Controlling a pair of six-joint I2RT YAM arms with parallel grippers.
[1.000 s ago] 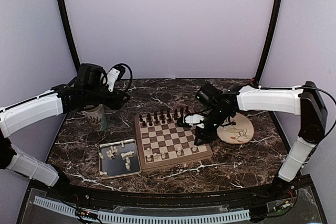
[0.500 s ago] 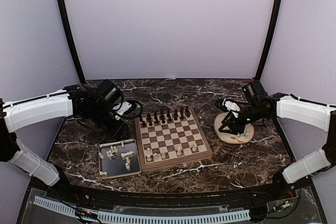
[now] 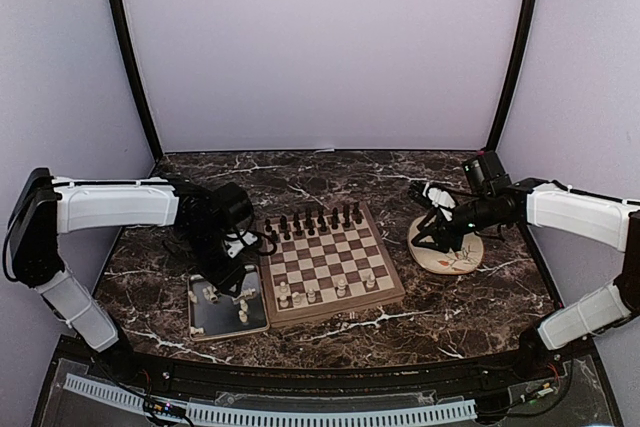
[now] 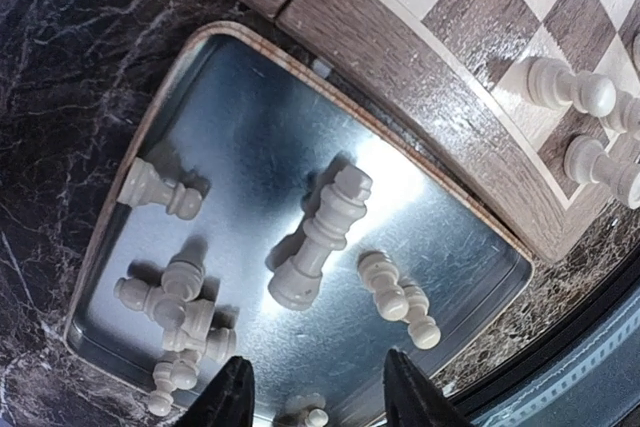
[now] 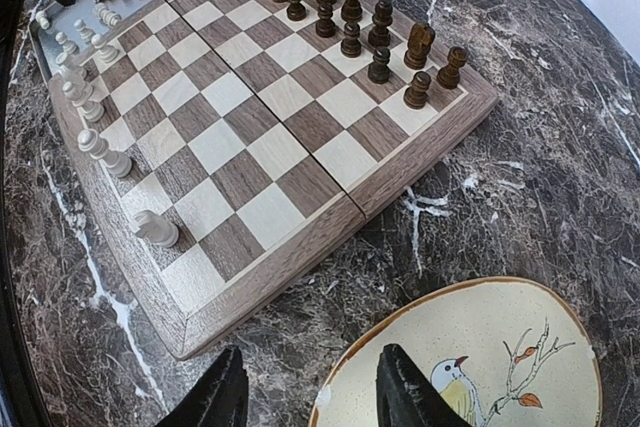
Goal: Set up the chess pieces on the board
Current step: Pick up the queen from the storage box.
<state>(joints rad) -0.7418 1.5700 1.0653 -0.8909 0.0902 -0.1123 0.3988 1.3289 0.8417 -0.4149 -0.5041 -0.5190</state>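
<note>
The board (image 3: 340,308) lies mid-table, with dark brown pieces (image 3: 311,221) on its far rows and a few cream-white pieces (image 3: 325,290) on its near row. More white pieces (image 3: 226,295) lie in the grey metal tray (image 3: 212,322) to its left. My left gripper (image 3: 233,273) hangs open and empty over the tray. In the left wrist view (image 4: 318,397) a toppled white king (image 4: 320,237) and pawns (image 4: 396,298) lie beyond its fingertips. My right gripper (image 3: 428,233) is open and empty. In the right wrist view (image 5: 312,392) it sits between the board (image 5: 272,150) and the plate.
The round plate with a bird (image 3: 458,253) lies right of the board, partly under my right gripper, and shows in the right wrist view (image 5: 500,347). The tray's rim (image 4: 420,162) touches the board's border (image 4: 400,37). Dark marble table, walls on three sides.
My left arm swung from behind the tray down over it. My right arm left the board's right edge for the plate and has barely moved since.
</note>
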